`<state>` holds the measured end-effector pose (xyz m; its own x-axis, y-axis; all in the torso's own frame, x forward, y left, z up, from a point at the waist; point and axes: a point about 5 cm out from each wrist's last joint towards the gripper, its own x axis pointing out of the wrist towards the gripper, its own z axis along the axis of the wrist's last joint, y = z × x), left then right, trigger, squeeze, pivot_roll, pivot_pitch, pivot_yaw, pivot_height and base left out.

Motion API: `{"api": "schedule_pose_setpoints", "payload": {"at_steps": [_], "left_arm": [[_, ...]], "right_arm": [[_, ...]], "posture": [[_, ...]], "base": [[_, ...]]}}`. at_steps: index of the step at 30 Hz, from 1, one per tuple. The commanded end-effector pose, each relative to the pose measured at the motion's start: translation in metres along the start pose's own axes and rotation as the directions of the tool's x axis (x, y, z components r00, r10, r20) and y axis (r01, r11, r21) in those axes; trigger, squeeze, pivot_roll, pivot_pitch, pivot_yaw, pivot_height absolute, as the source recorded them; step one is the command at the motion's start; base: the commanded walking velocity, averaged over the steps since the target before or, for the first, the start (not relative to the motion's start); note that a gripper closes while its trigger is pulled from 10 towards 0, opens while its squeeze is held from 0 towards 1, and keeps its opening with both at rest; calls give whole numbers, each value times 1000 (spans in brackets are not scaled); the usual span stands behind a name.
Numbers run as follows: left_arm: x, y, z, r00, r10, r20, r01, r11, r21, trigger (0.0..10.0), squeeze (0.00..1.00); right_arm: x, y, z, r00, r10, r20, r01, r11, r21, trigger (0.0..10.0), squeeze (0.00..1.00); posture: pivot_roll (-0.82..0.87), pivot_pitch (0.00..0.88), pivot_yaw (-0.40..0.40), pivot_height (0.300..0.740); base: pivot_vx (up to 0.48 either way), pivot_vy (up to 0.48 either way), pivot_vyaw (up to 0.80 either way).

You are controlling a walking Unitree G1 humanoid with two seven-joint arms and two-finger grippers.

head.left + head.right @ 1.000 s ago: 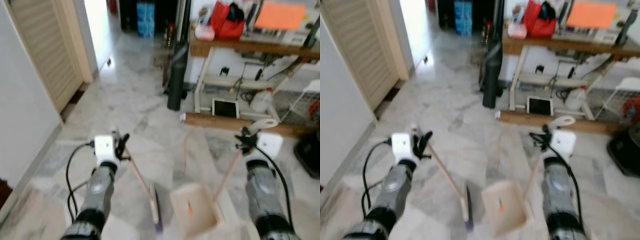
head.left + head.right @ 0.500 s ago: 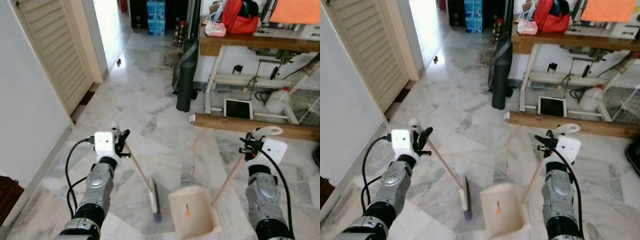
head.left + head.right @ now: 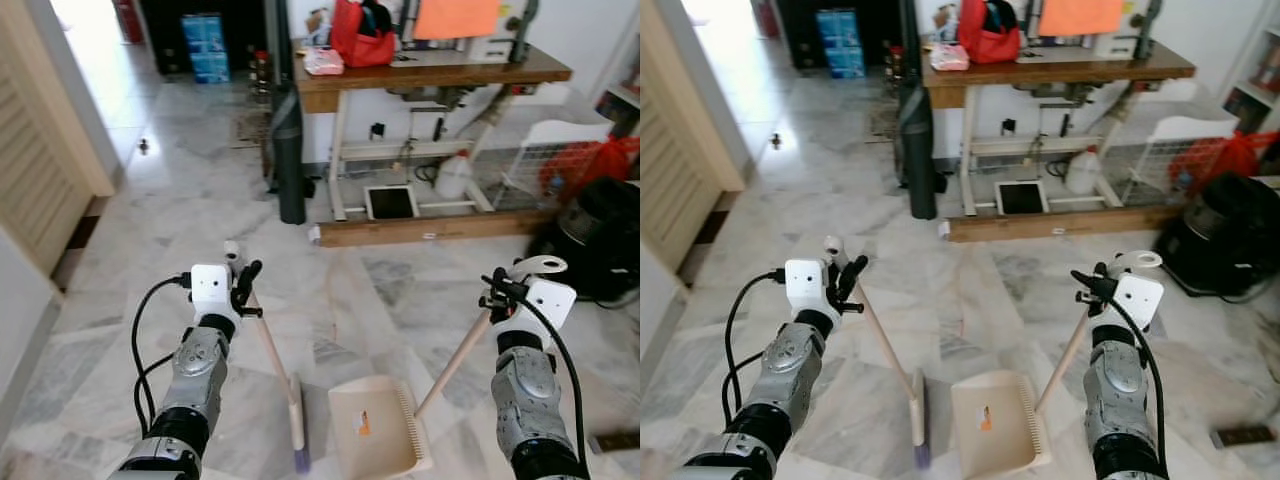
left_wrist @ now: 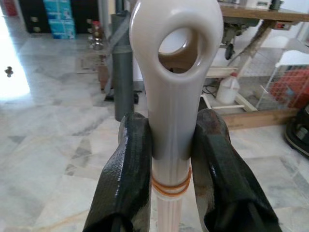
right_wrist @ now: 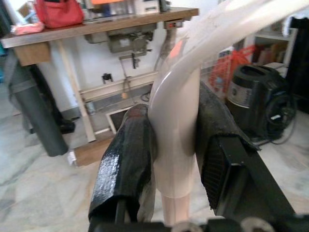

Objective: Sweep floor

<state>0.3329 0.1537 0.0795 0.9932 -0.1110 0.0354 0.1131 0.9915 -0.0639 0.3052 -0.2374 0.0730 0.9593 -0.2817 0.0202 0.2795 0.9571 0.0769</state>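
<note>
My left gripper (image 3: 243, 284) is shut on the cream top of a wooden-handled broom (image 3: 272, 355), whose head (image 3: 296, 430) rests on the marble floor in front of me. My right gripper (image 3: 492, 296) is shut on the pale handle of a beige dustpan (image 3: 374, 429) that sits on the floor just right of the broom head. An orange scrap (image 3: 364, 423) lies inside the pan. In the left wrist view the black fingers (image 4: 129, 164) clamp the broom's looped end (image 4: 173, 58). The right wrist view has the fingers (image 5: 130, 159) clamping the dustpan handle (image 5: 176, 125).
A wooden table (image 3: 430, 75) with a red bag (image 3: 358, 20) stands ahead, a dark rolled mat (image 3: 289, 150) leaning at its left leg. A wooden plank (image 3: 420, 228) lies under it. A black appliance (image 3: 590, 235) and a white wire rack (image 3: 545, 155) are at the right. A louvred door (image 3: 30, 170) is at the left.
The camera has turned to the right, so the table and black appliance slid into view and the door moved left. Both grippers keep their hold; broom and dustpan stay in front of me.
</note>
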Motion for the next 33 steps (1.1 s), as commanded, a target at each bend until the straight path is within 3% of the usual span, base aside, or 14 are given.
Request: {"api": "schedule_pose_setpoints", "payload": {"at_steps": [1,33], "left_arm": [[4,3,8,1000,3,22,-3,1000,15,10000,0],[6,0,10,1000,-13,19,13,1000,20,10000,0]], "right_arm": [[4,4,9,999,0,34,-1,1000,27,10000,0],[3,8,7,999,-10,31,9,1000,29,10000,0]], "posture": [[-166,0,32,740],[-160,0,44,740]], "base": [[0,0,-800],[0,86,-800]]}}
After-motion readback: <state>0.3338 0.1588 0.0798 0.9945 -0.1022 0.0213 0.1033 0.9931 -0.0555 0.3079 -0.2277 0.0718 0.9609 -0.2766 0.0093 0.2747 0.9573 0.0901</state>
